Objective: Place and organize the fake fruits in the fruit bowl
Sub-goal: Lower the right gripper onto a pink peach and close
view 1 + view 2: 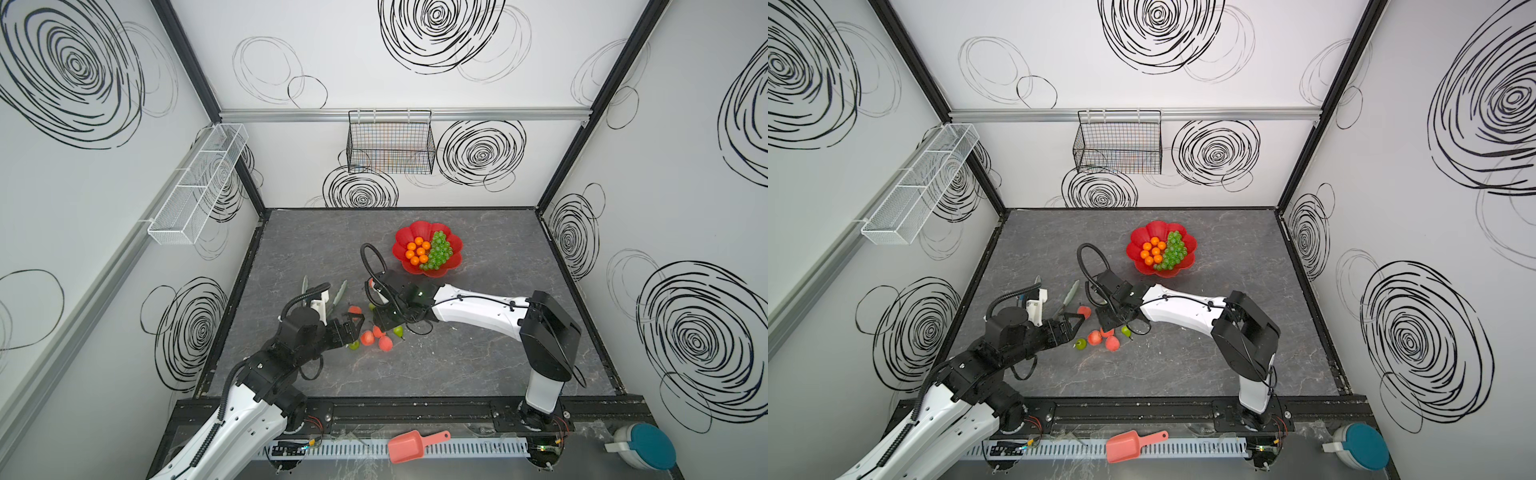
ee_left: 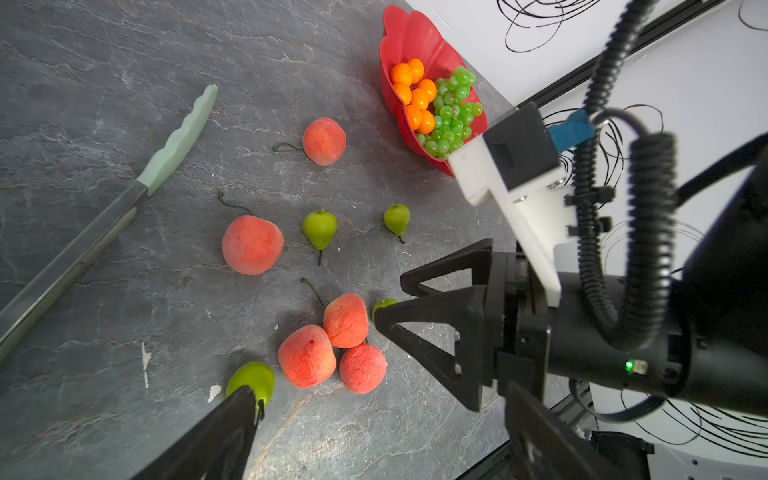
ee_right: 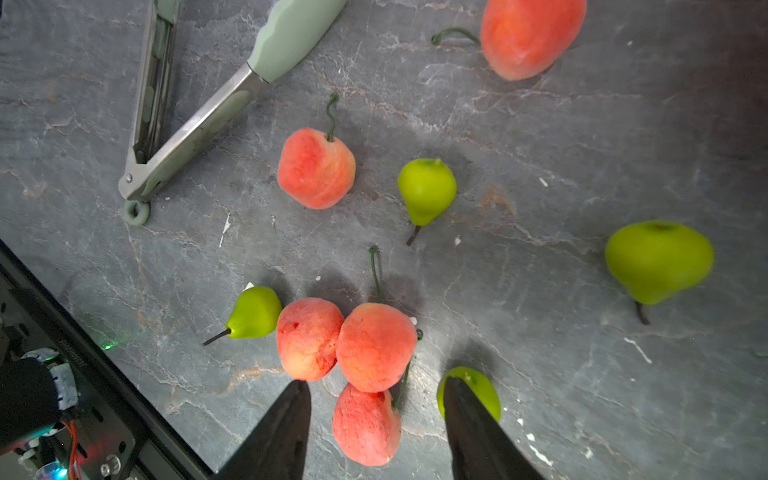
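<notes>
Right gripper spread, straddling one peach of three touching on the surface. Left gripper spread, empty, just beside a pear.

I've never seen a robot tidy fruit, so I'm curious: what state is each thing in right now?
fruit bowl, upright, partly filled.
oranges, in the bowl.
grapes, in the bowl.
peaches, five loose on the table.
pears, four lying on the table.
tongs, lying open.
left pincer, open, empty.
right pincer, open, straddling one peach.
</notes>
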### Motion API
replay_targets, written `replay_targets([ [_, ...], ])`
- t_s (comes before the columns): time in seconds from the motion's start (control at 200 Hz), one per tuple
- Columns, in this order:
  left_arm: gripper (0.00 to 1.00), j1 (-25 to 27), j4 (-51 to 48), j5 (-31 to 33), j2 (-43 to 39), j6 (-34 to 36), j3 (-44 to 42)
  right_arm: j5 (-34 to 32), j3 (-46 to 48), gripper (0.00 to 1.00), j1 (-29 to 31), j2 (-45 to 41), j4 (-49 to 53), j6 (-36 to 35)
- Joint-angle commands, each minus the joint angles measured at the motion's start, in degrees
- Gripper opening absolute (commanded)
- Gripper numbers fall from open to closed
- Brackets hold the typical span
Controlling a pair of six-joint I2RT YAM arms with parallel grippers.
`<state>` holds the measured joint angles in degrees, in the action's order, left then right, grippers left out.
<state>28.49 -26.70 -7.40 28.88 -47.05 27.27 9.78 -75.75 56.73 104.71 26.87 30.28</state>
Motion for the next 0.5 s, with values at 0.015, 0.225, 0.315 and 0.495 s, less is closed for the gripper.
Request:
replay_targets([
  [0.015, 0.96, -0.2, -0.8, 1.4, -1.1, -2.4, -1.0, 1.1, -0.2, 0.56, 0.8, 1.6, -0.5, 0.9],
  [0.225, 0.96, -0.1, -1.3, 1.8, -2.1, -2.7, -1.1, 1.4, -0.3, 0.57, 1.7, 3.5, -0.8, 1.2],
  [0.315, 0.96, -0.2, -1.1, 1.8, -2.0, -2.7, -1.2, 1.5, -0.4, 0.57, 1.7, 4.5, -1.1, 1.4],
  [0.495, 0.96, -0.2, -1.1, 1.7, -2.1, -2.6, -1.1, 1.7, -0.4, 0.58, 1.7, 6.0, -1.8, 1.5],
])
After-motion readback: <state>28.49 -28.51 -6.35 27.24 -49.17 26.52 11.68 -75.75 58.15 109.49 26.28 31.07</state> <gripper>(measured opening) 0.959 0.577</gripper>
